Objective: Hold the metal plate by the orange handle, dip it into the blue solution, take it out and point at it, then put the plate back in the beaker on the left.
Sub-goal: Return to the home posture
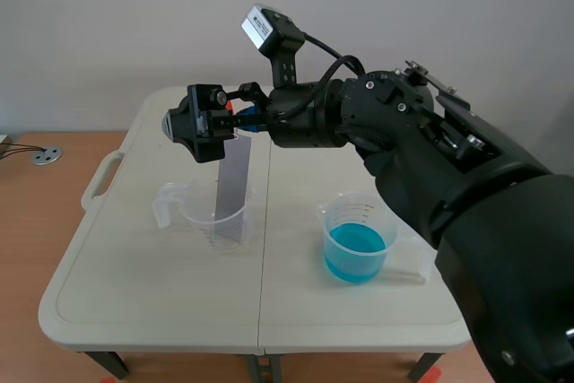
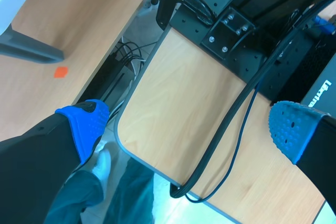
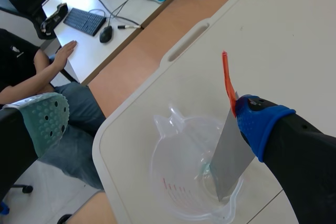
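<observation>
A grey metal plate (image 1: 233, 184) stands upright in the clear beaker (image 1: 215, 217) on the left half of the white table. The right wrist view shows the same metal plate (image 3: 230, 156) leaning in the clear beaker (image 3: 181, 182), its thin orange handle (image 3: 227, 80) sticking up. My right gripper (image 3: 152, 121) is open around the plate's top; the blue pad (image 3: 257, 121) touches the handle's base and the green pad (image 3: 47, 119) stands far off. The beaker of blue solution (image 1: 356, 241) sits to the right. My left gripper (image 2: 189, 127) is open, off the table, holding nothing.
The right arm (image 1: 421, 159) reaches across above the table from the right. A person (image 3: 31, 77) sits beyond the table's left end at a desk with a keyboard (image 3: 84, 21). Under the left gripper lie a wooden desktop (image 2: 178, 119) and black cables (image 2: 231, 124).
</observation>
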Tool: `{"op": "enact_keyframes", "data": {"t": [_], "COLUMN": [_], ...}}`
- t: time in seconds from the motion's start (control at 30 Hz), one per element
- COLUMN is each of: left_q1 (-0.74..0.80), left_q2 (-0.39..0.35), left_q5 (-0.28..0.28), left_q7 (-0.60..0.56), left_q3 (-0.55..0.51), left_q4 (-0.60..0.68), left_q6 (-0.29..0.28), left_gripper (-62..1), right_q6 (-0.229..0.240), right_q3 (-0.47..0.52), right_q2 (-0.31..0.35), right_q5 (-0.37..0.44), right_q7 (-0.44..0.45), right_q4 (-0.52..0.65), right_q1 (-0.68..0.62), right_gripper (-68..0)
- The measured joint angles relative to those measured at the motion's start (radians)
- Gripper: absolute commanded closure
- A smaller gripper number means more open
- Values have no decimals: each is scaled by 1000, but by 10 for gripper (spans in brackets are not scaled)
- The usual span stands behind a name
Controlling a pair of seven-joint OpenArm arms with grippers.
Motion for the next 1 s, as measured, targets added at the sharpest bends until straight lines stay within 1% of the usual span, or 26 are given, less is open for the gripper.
{"op": "enact_keyframes", "data": {"t": [0.2, 0.37, 0.43, 0.5, 0.6, 0.67, 0.73, 0.77, 0.83, 0.87, 0.9, 1.0], "left_q1": [0, 0, 0, 0, 0, -18, -49, -68, -111, -137, -167, -253], "left_q2": [0, 0, 0, 0, 1, 14, 35, 45, 64, 73, 82, 98], "left_q5": [-1, -2, -2, -2, -11, -11, -26, -47, -114, -136, -148, -164], "left_q7": [11, 32, 29, 29, 26, 27, 30, 31, 33, 33, 33, 34], "left_q3": [0, 0, 0, 0, 0, 0, 0, 0, 0, 0, 0, 3], "left_q4": [0, 0, 0, 0, 0, 0, 0, 0, 0, 0, 1, 31], "left_q6": [0, 0, 0, 0, -1, -17, -18, -18, -18, -18, -18, 8], "left_gripper": [-623, -623, -623, -623, -623, -623, -623, -623, -623, -623, -623, -623], "right_q6": [-3, -4, -3, -3, -3, -3, -3, -3, -2, -2, -2, 0], "right_q3": [2, 47, 59, 70, 76, 88, 101, 106, 112, 113, 113, 113], "right_q2": [0, 8, 27, 54, 108, 140, 174, 192, 229, 248, 267, 323], "right_q5": [3, 10, 39, 41, 61, 78, 78, 78, 78, 77, 78, 78], "right_q7": [-2, -2, -1, -5, -31, -33, -33, -34, -36, -37, -36, -37], "right_q4": [0, 0, 3, 22, 74, 116, 157, 173, 201, 212, 222, 242], "right_q1": [0, 4, 9, 9, 9, 9, 9, 9, 9, 9, 9, 9], "right_gripper": [-663, -663, -663, -663, -663, -663, -663, -663, -663, -663, -663, -663]}}
